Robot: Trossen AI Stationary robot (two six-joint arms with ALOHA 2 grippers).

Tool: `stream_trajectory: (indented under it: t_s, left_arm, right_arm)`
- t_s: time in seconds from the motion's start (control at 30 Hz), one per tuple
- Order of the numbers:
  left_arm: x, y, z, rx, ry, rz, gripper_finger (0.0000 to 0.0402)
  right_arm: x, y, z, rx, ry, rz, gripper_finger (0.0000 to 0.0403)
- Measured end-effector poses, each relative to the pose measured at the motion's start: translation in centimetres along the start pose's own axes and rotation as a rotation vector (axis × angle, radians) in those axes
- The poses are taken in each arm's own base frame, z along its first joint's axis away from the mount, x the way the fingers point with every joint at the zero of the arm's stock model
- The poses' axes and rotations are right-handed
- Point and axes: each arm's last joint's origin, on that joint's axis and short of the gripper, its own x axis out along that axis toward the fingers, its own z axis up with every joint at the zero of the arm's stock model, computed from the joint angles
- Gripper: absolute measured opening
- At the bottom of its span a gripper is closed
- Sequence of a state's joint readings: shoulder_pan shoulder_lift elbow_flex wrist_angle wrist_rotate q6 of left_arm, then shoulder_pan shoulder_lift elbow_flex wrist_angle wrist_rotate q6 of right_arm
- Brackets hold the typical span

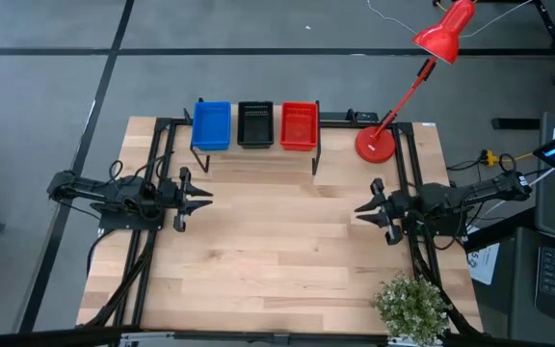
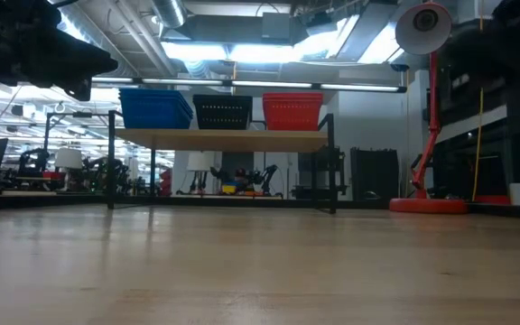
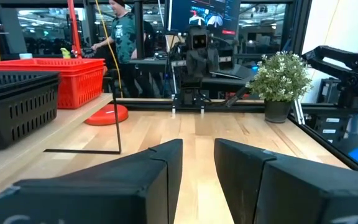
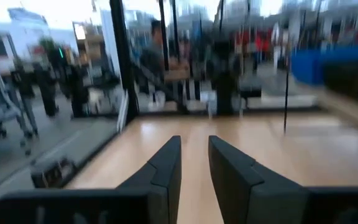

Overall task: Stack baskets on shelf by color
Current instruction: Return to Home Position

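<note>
Three stacks of baskets stand side by side on the shelf point(image 2: 224, 140) at the table's far edge: blue point(image 1: 211, 125), black point(image 1: 255, 123) and red point(image 1: 299, 125). They rest with their bottoms on the plank. My left gripper point(image 1: 203, 198) hovers open over the table's left part, near the shelf's left leg, and points toward the right. My right gripper point(image 1: 362, 209) hovers open over the right part and points toward the left. The left wrist view shows the black stack point(image 3: 17, 106) and the red stack point(image 3: 48, 78) beside the left gripper point(image 3: 197, 146). Neither gripper holds anything.
A red desk lamp stands with its base point(image 1: 376, 143) on the table right of the shelf. A small potted plant point(image 1: 412, 304) sits at the near right corner. Bare wood point(image 1: 277, 241) lies between the two grippers. A person point(image 3: 123, 31) stands in the room beyond.
</note>
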State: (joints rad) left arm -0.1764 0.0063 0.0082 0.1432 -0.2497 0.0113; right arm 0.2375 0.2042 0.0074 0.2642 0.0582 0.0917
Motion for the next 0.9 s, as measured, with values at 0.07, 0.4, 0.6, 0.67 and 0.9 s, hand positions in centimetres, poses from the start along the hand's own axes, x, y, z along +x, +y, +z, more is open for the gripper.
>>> stream_trajectory:
  t_s: [0.07, 0.4, 0.6, 0.67, 0.9]
  left_arm:
    - [0.0, 0.0, 0.0, 0.000, 0.000, 0.000, 0.0086]
    - [0.0, 0.0, 0.0, 0.000, 0.000, 0.000, 0.0086]
    - [0.0, 0.0, 0.0, 0.000, 0.000, 0.000, 0.0086]
    - [0.0, 0.0, 0.0, 0.000, 0.001, 0.000, 0.0086]
    - [0.0, 0.0, 0.0, 0.000, 0.000, 0.000, 0.0086]
  right_arm:
    - [-0.3, 0.0, 0.7, -0.016, -0.073, 0.006, 0.0081]
    - [-1.4, -0.6, 1.2, -0.261, -0.127, -0.075, 0.0081]
    - [-1.3, -0.9, 0.2, -0.235, -0.026, -0.093, 0.0081]
    - [-1.3, -1.0, 0.0, -0.236, -0.008, -0.093, 0.0081]
    - [-1.3, -1.0, 0.0, -0.236, -0.012, -0.093, 0.0081]
